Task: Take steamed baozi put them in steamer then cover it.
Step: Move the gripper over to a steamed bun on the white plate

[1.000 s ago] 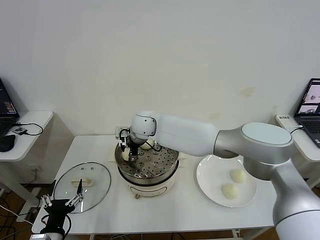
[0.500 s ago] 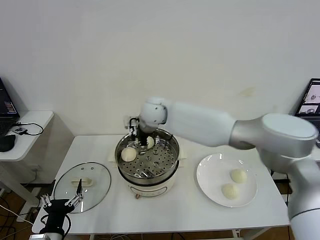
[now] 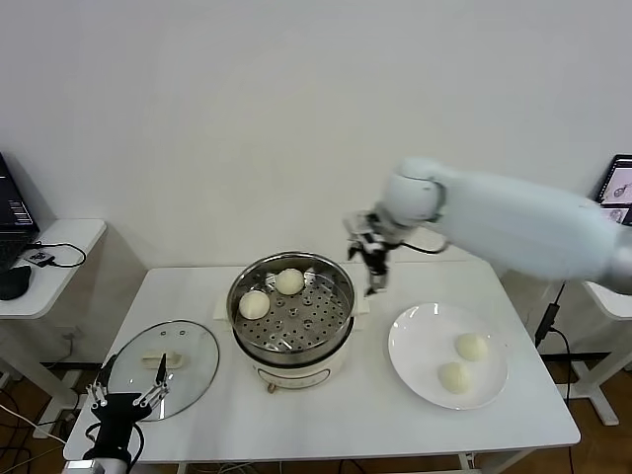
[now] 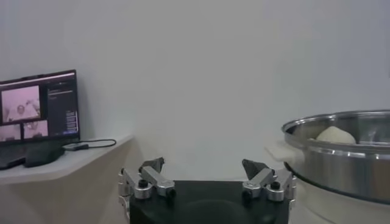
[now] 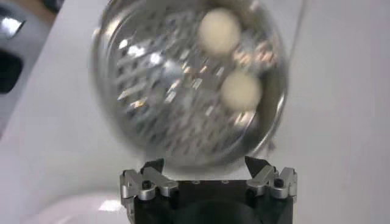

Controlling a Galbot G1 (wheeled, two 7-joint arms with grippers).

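Risks, judged from the present layout: the right hand (image 3: 376, 265), fingers spread wide and carrying nothing, is hanging in the air between the round shiny stainless-steel steamer basket (image 3: 341, 306) and the flat round white plate (image 3: 410, 336); a low pass toward the plate could be clipping the steamer rim or jolting its cream-white cooker base (image 3: 296, 372), and a squeeze off-centre on a soft dome could be denting a bun or rolling it across the plate and onto the white counter (image 3: 346, 415). A later drop could be landing one bun on top of those already loaded, leaving a stack too high for the lid to be seating flat. The left hand (image 3: 123, 404), also spread and empty, is waiting low at the counter's near left corner just beside the round clear glass lid with metal rim and cream-white bar handle (image 3: 163, 360); glass lying flat is offering only that handle, so a skewed grip could be letting it slip. Contents: the steamer is holding two smooth cream-white dough buns (image 3: 289, 281) on its perforated floor, toward its far left side, one just beside the other. The plate is holding the two remaining buns (image 3: 471, 347), close together on its right half. The lid is lying on the counter, left of the steamer, covering nothing.
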